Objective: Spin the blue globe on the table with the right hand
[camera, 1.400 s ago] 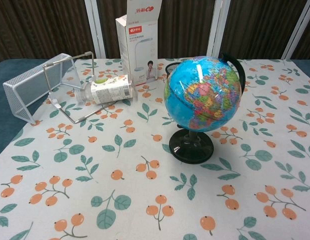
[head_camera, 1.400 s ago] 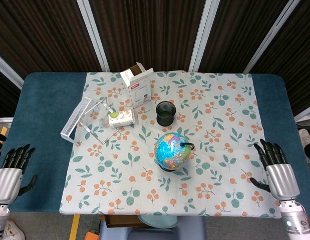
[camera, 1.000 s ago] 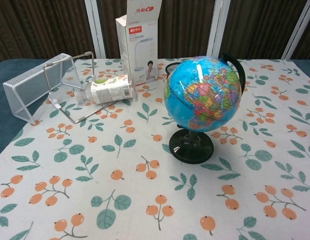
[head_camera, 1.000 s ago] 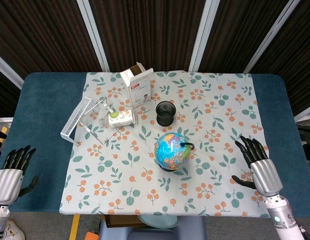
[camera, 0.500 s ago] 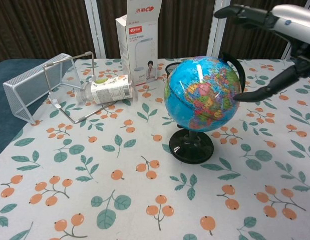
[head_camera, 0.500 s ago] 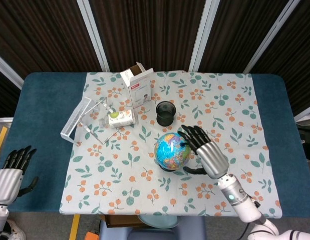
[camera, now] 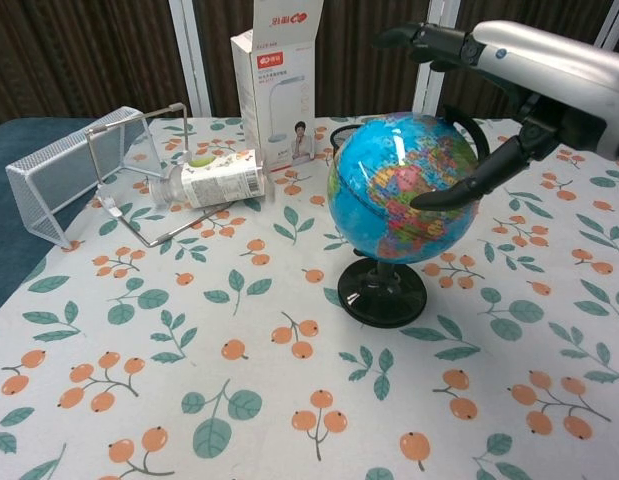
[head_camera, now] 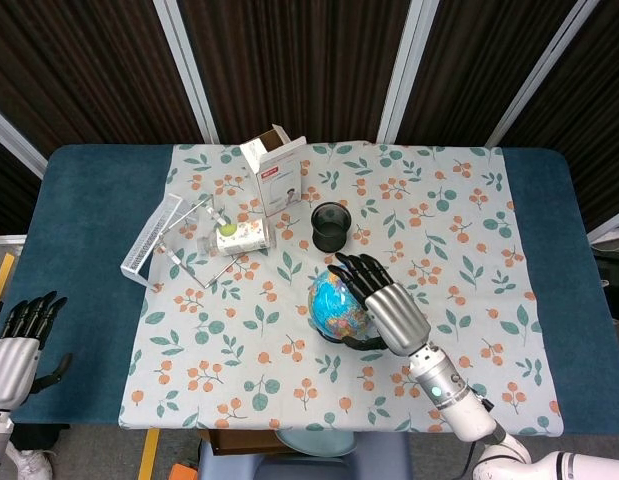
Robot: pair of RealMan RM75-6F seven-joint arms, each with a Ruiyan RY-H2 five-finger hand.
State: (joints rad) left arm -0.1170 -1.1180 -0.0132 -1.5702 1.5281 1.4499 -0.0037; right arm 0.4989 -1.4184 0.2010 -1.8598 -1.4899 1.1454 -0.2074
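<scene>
The blue globe (head_camera: 334,307) (camera: 389,190) stands on its black base (camera: 387,293) near the middle of the floral tablecloth. My right hand (head_camera: 381,296) (camera: 509,70) hovers over the globe's top and right side, fingers spread. Its thumb (camera: 459,187) lies against the globe's right face in the chest view. It grips nothing. My left hand (head_camera: 14,345) hangs open off the table's front left corner, seen only in the head view.
A black cup (head_camera: 331,226) stands just behind the globe. A white carton (head_camera: 276,176) (camera: 275,85), a plastic bottle lying on its side (head_camera: 239,238) (camera: 211,181) and a tipped wire rack (head_camera: 157,239) (camera: 69,180) sit at the back left.
My right hand has come in from the table's right edge to the globe and now covers its top, the thumb reaching the globe's side. The left hand has barely shifted.
</scene>
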